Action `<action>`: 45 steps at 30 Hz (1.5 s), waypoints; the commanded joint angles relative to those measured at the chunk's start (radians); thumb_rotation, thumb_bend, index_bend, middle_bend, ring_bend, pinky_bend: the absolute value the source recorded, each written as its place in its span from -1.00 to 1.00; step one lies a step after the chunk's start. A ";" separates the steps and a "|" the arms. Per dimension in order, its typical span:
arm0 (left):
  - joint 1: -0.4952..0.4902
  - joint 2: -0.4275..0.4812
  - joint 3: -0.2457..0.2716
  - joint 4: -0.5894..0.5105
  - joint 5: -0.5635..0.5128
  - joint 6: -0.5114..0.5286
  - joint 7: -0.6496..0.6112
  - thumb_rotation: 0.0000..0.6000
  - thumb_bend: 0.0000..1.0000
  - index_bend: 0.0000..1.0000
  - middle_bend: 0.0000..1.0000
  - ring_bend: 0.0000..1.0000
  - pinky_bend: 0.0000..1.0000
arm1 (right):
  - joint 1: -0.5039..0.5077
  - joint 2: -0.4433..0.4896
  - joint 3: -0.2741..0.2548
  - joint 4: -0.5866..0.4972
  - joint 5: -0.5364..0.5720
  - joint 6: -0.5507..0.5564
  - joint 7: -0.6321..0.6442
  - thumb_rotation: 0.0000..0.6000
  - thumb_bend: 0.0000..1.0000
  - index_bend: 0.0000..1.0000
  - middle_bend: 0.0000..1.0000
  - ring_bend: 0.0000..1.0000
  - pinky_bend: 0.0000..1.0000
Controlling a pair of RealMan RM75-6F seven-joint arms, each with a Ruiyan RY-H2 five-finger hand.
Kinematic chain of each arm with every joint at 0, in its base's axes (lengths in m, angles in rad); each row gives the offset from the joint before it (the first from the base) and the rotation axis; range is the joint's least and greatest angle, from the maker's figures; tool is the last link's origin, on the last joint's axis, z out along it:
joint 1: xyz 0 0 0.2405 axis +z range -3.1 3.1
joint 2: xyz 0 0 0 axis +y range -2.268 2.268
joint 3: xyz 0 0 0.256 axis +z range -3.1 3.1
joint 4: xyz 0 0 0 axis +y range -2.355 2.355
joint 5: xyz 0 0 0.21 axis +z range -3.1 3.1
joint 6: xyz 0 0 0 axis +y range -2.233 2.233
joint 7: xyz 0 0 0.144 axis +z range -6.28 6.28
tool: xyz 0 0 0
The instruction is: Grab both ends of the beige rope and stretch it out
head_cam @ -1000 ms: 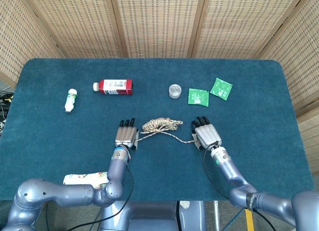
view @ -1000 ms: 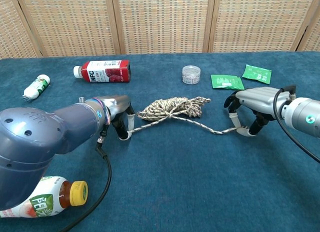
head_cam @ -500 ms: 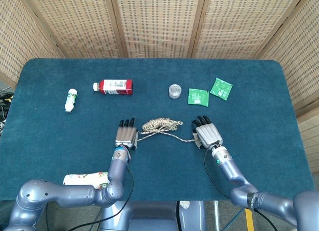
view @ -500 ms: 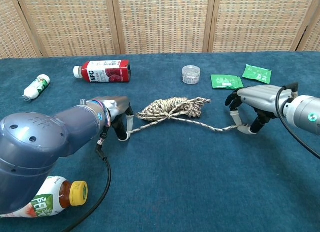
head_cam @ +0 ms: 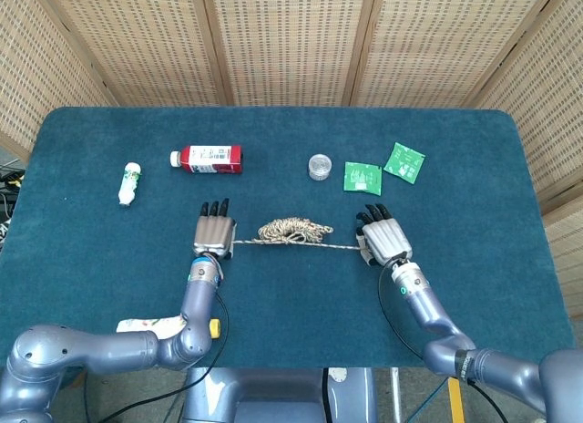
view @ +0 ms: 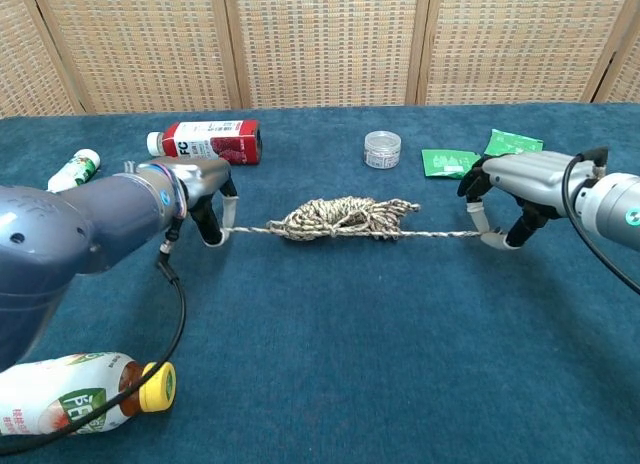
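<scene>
The beige rope [head_cam: 293, 231] [view: 340, 217] lies across the middle of the blue table, bunched in a tangle at its centre with a taut strand running out to each side. My left hand [head_cam: 213, 234] [view: 200, 192] grips the rope's left end, fingers curled over it. My right hand [head_cam: 385, 240] [view: 515, 184] grips the right end in the same way. Both strands run nearly straight and level between the hands.
A red bottle [head_cam: 209, 159] [view: 205, 143] lies at the back left, a small white bottle [head_cam: 130, 183] further left. A clear jar [head_cam: 319, 166] and two green packets [head_cam: 363, 178] [head_cam: 404, 162] sit at the back right. A yellow-capped bottle [view: 85, 394] lies by the near edge.
Both hands have moved apart, the left one leftward and the right one rightward and back. The slack, slanting strands have pulled into a straight taut line and the tangle has stayed about the same size.
</scene>
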 commanded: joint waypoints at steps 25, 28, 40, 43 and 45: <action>0.227 0.493 0.077 -0.173 0.158 -0.244 -0.318 1.00 -1.00 -1.00 -1.00 -1.00 -1.00 | -0.112 0.198 0.013 -0.106 0.049 0.110 -0.017 1.00 -1.00 -1.00 -1.00 -1.00 -1.00; 0.290 0.557 0.061 -0.253 0.275 -0.201 -0.442 1.00 -1.00 -1.00 -1.00 -1.00 -1.00 | -0.153 0.231 0.015 -0.165 -0.033 0.214 0.056 1.00 -1.00 -1.00 -1.00 -1.00 -1.00; 0.609 0.715 0.181 -0.492 0.708 0.160 -0.727 1.00 -1.00 -1.00 -1.00 -1.00 -1.00 | -0.339 0.324 -0.058 -0.339 -0.233 0.522 0.119 1.00 -1.00 -1.00 -1.00 -1.00 -1.00; 0.662 0.710 0.204 -0.489 0.774 0.220 -0.781 1.00 -1.00 -1.00 -1.00 -1.00 -1.00 | -0.378 0.328 -0.087 -0.343 -0.299 0.585 0.133 1.00 -1.00 -1.00 -1.00 -1.00 -1.00; 0.683 0.702 0.218 -0.474 0.812 0.242 -0.802 1.00 -1.00 -1.00 -1.00 -1.00 -1.00 | -0.395 0.325 -0.101 -0.335 -0.328 0.609 0.129 1.00 -1.00 -1.00 -1.00 -1.00 -1.00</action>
